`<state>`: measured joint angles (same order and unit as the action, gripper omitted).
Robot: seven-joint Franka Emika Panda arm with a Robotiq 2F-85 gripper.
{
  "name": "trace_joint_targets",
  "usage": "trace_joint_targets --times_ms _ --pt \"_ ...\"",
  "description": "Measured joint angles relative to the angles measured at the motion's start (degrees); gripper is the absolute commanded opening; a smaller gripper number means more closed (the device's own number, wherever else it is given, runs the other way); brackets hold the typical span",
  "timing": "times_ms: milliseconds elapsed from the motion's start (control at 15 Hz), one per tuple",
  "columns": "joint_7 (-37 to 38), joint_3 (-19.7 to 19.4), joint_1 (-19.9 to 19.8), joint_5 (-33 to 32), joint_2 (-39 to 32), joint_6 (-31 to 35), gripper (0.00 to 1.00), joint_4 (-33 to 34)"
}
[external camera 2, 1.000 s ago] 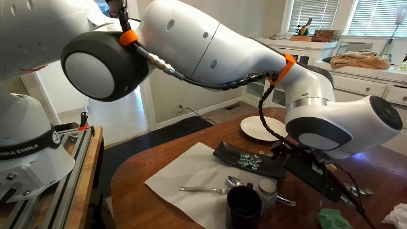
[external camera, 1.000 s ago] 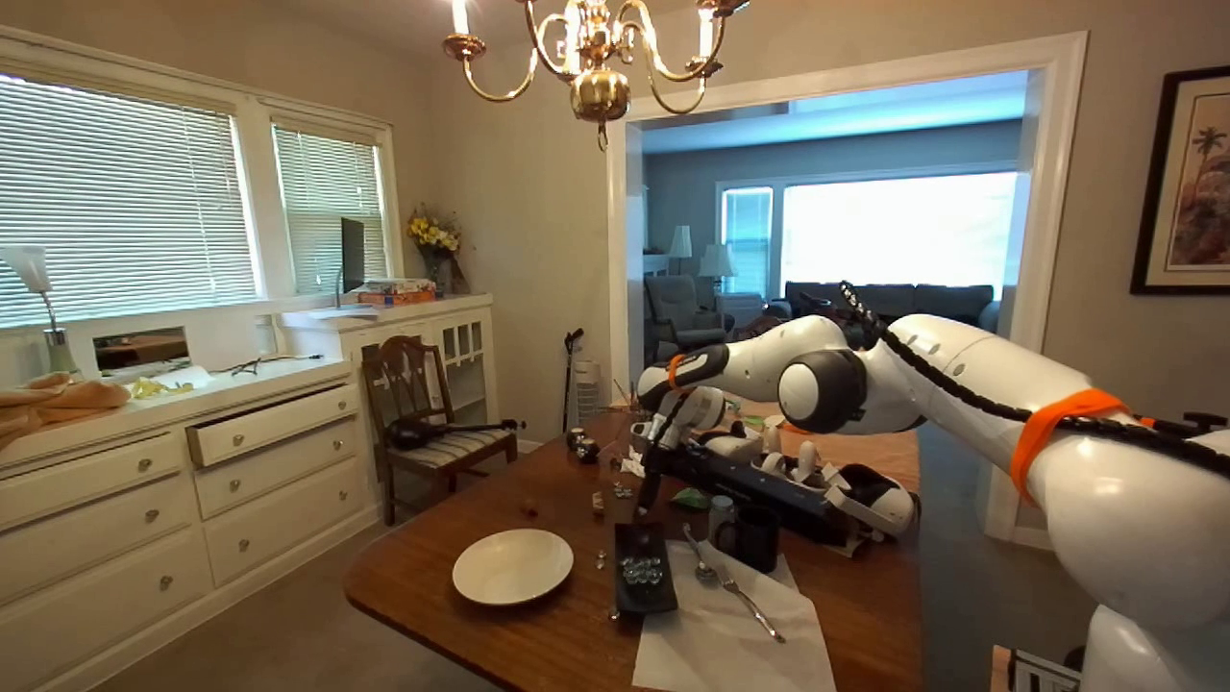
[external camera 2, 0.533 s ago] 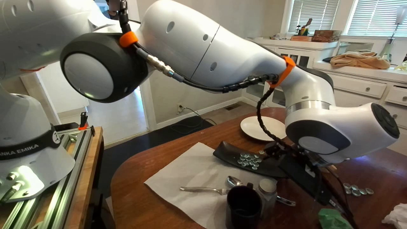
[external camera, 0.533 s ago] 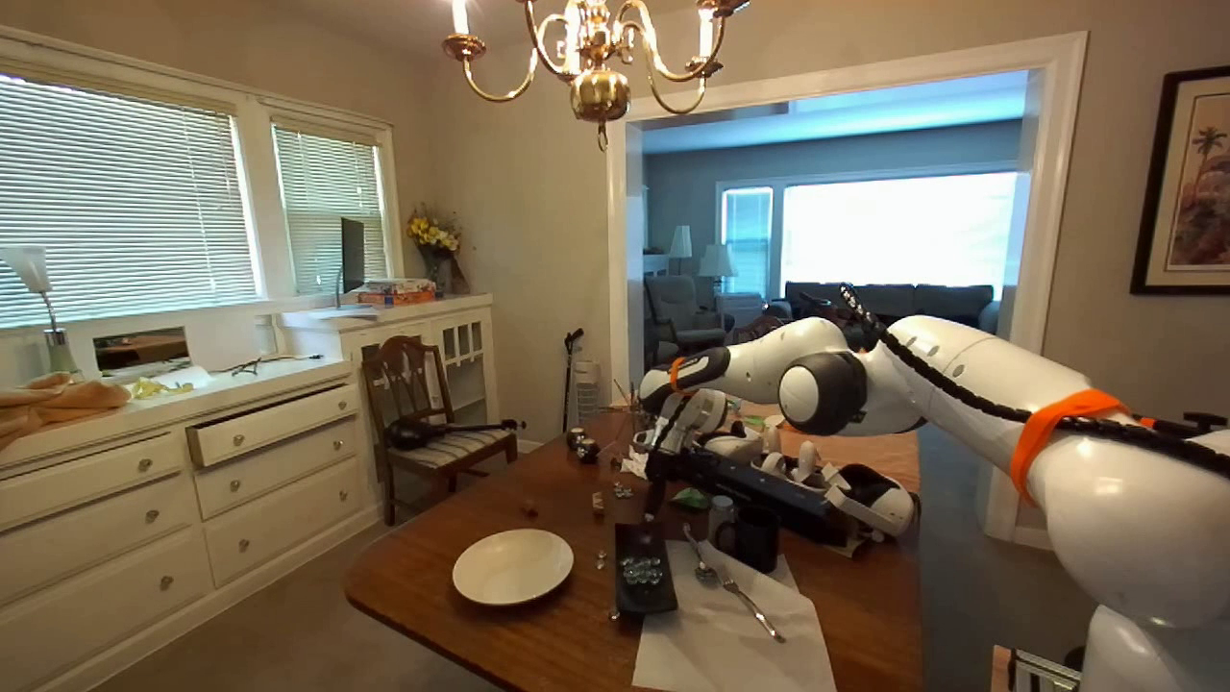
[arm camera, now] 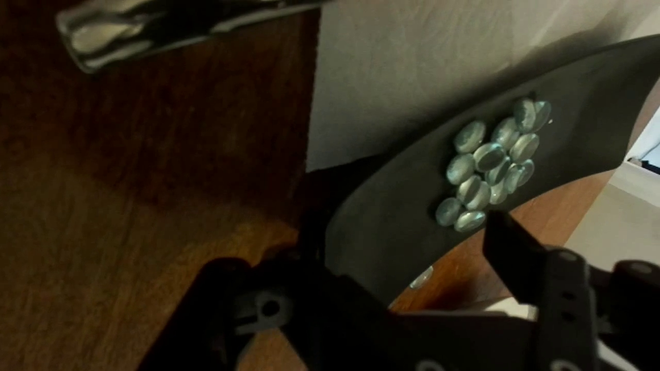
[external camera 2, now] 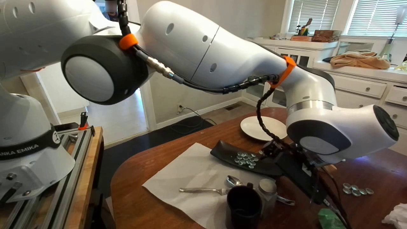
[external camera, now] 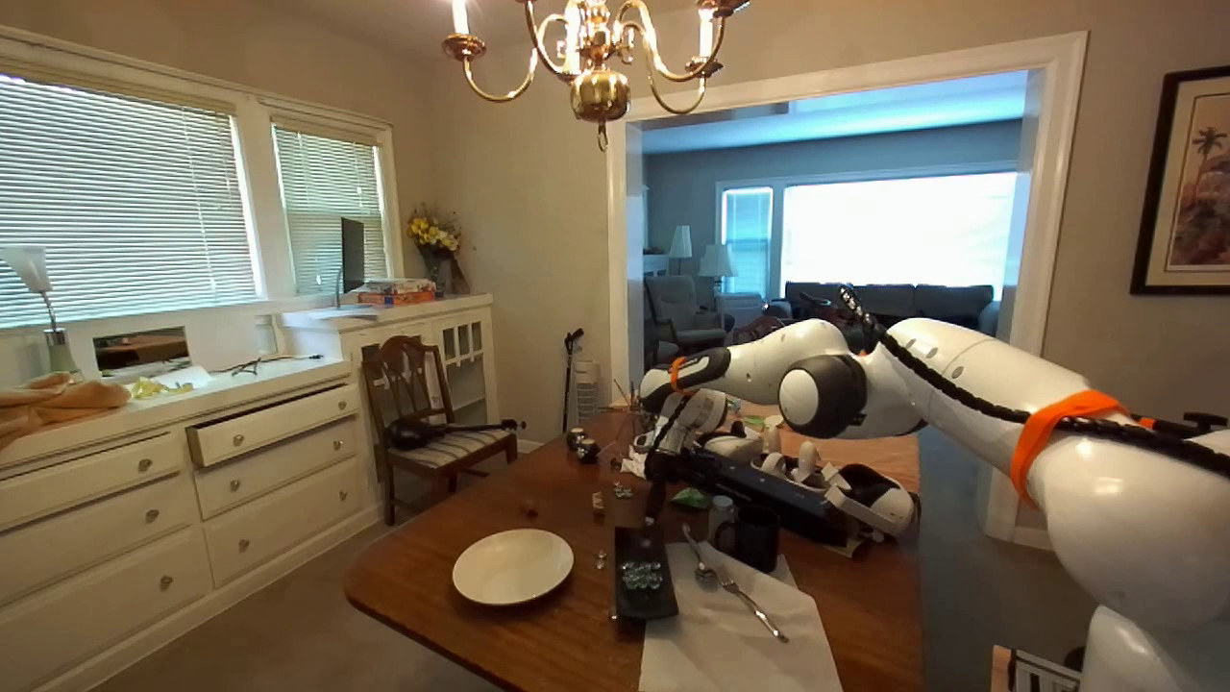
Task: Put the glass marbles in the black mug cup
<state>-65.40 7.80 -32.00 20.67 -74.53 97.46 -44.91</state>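
Clear glass marbles (arm camera: 495, 159) lie in a cluster in a long black curved tray (arm camera: 407, 216). More of the glass marbles (external camera 2: 354, 190) rest on the bare table, and a single marble (arm camera: 422, 277) peeks out beside the tray. The black mug cup (external camera 2: 243, 206) stands upright near the tray in both exterior views; its inside looks dark. My gripper (arm camera: 402, 226) is at one end of the tray, fingers wide apart on either side of it. One finger is close against the tray's end; whether it touches is too dark to tell. Nothing appears gripped.
A lidded glass jar (external camera 2: 267, 190) stands against the mug. White paper (external camera 2: 187, 181) holds a fork (external camera 2: 203, 190) and a spoon (external camera 2: 234, 180). A white plate (external camera 2: 262, 128) is beyond the tray. Green wrapping (external camera 2: 329, 218) and crumpled white paper (external camera 2: 396, 218) lie near the arm.
My gripper has come lower and over toward the marbles in the tray, and its fingers have drawn slightly together. The tray and the white paper have shifted a little.
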Motion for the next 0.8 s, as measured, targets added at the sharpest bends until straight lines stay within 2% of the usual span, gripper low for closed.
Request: trace_joint_targets --times_ms 400,467,800 --pt "1.0 0.0 0.0 0.0 -0.4 -0.3 0.04 0.6" --pt "1.1 0.0 0.0 0.0 -0.5 -0.5 0.00 0.8" --pt "2.4 0.1 -0.3 0.5 -0.7 -3.6 0.02 2.6"
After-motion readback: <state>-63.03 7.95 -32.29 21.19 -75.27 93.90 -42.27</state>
